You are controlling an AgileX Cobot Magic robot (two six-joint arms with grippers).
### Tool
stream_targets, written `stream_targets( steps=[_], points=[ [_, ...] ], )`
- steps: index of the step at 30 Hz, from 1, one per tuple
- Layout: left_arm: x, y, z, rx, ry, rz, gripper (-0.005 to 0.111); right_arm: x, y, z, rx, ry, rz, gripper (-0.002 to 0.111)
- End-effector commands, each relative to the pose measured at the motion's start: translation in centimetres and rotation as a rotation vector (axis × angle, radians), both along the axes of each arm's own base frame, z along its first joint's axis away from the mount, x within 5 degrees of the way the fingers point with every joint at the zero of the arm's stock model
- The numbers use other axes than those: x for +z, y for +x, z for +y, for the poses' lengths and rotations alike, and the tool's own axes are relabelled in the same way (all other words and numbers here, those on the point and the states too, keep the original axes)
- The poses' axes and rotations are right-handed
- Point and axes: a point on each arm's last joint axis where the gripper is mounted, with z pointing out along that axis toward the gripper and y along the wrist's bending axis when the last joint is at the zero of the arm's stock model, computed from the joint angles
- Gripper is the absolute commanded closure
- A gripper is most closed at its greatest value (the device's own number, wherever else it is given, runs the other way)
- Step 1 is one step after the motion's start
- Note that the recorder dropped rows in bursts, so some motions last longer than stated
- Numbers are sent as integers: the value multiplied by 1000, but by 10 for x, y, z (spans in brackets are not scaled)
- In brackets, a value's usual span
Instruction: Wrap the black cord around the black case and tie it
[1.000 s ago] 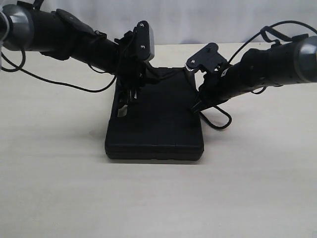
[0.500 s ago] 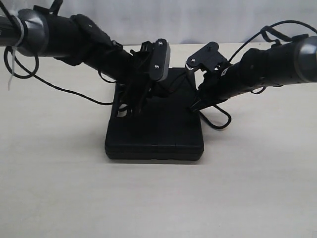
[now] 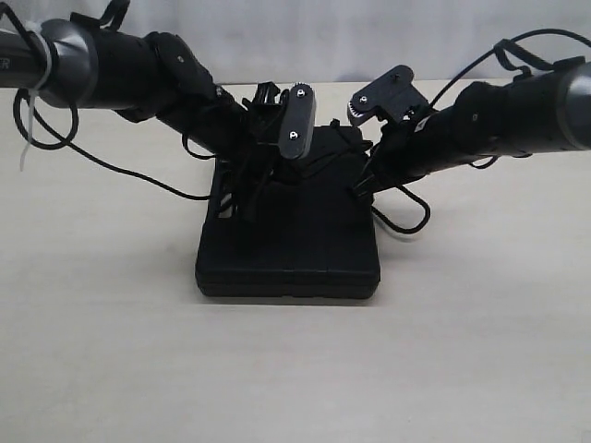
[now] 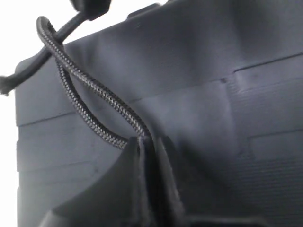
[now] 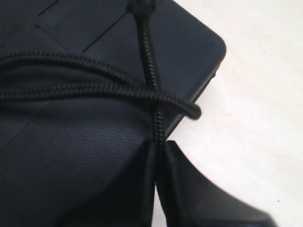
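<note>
flat black case (image 3: 286,249), black cord (image 5: 147,52) crossed atop

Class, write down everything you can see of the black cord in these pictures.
The black cord is thin, black and braided, like woven fibre. It runs over the lid of the black case. The left gripper pinches it where two strands meet; the right gripper pinches one strand that crosses two others near a case corner. A loop sticks out past the case's edge, over the table.

A pale wooden table (image 3: 295,369) carries the black case (image 3: 288,249) flat at centre frame; a loop of the black cord (image 3: 427,218) lies just right of it.
</note>
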Motion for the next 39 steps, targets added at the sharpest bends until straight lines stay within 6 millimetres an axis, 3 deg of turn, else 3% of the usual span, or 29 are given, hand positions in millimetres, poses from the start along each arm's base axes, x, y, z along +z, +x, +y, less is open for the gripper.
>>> stream_targets(
  steps=[1, 7, 12, 16, 20, 22, 24, 29, 39],
  points=[
    [4, -6, -8, -23, -15, 16, 107, 6, 2, 1, -11, 16, -35, 104],
    [4, -9, -10, -41, -25, 37, 107, 7, 3, 1, -21, 25, -48, 104],
    [3, -19, -12, -125, -37, 120, 107, 14, 10, 0, -167, 149, -119, 104],
    [4, -17, -13, -121, -40, 101, 107, 14, 11, -1, -174, 156, -125, 102],
    [5, -16, -14, -95, -70, 105, 107, 11, 6, 1, -87, 88, -76, 78],
    [5, -16, -14, -89, -70, 98, 107, 19, 2, 1, -64, 86, -62, 66],
    [5, -16, -14, -89, -70, 98, 107, 35, -4, 1, -43, 93, -59, 60],
    [5, -16, -14, -91, -69, 99, 107, 63, -9, 1, -129, 215, -114, 60],
    [5, -16, -14, -93, -69, 100, 107, 31, 7, 24, -12, 145, -9, 60]
  ],
)
